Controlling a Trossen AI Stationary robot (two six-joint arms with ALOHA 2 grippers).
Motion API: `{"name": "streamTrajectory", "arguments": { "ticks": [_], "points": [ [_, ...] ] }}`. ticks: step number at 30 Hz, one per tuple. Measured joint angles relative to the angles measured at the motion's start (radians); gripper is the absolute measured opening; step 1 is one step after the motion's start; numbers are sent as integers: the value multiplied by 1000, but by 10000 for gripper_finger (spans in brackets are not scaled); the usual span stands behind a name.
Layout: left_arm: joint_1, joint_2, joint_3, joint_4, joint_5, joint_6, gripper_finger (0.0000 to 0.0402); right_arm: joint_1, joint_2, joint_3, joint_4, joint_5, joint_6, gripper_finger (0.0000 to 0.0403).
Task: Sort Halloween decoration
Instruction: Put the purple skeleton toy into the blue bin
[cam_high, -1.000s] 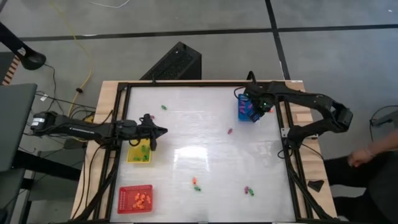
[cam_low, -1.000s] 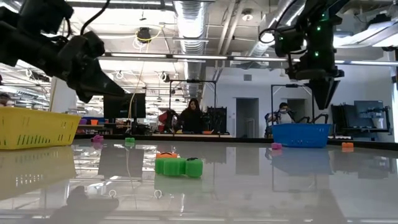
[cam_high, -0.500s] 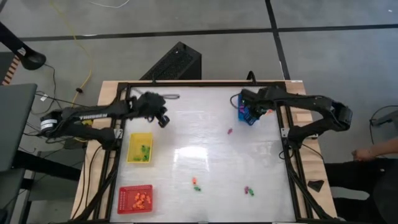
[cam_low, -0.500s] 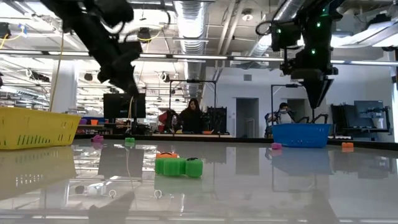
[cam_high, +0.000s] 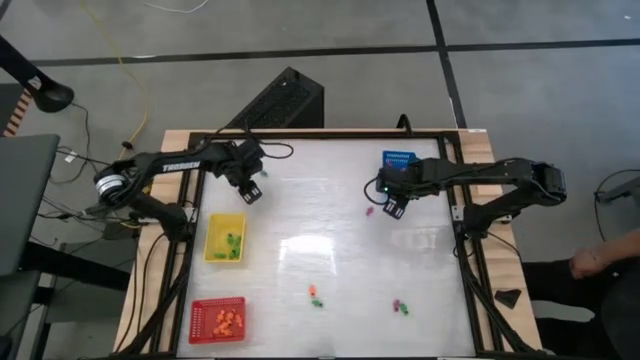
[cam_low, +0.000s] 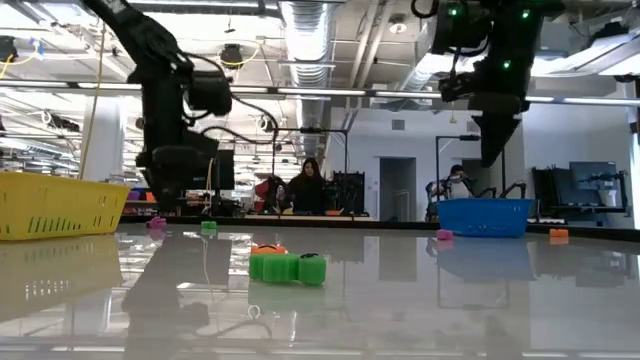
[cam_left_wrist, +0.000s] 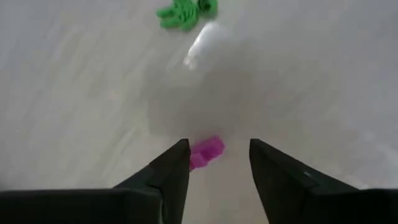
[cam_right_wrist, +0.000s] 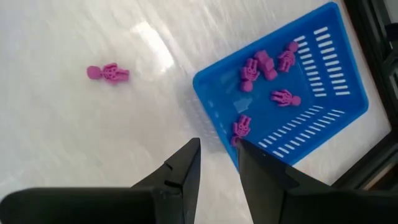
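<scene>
My left gripper (cam_left_wrist: 213, 163) is open over a purple piece (cam_left_wrist: 206, 151) near the tabletop's far-left corner. Right gripper (cam_right_wrist: 217, 158) is open, empty, beside the blue tray (cam_right_wrist: 323, 118). Risk: an off-centre close flicks the piece away.

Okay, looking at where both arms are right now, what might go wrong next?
1. The left gripper is open above a purple piece that lies nearer one finger; closing off-centre might push it away rather than grip it.

2. The right gripper, open and empty, hangs by the blue tray's corner; coming down there, it may clip the wall and shift the tray.

3. The green piece lies near the purple one; a sweep might scatter it.
</scene>
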Motion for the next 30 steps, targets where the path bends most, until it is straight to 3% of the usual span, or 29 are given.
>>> {"name": "streamTrajectory", "arguments": {
  "ticks": [9,24,30],
  "points": [
    [1,28,0,-10,-74,107,172,7,0,0,4,1,-7,136],
    [81,65,-61,54,5,209,172,-3,0,0,12,0,-7,136],
    [80,65,-62,62,8,231,136,-7,0,0,15,0,-3,137]
  ]
}}
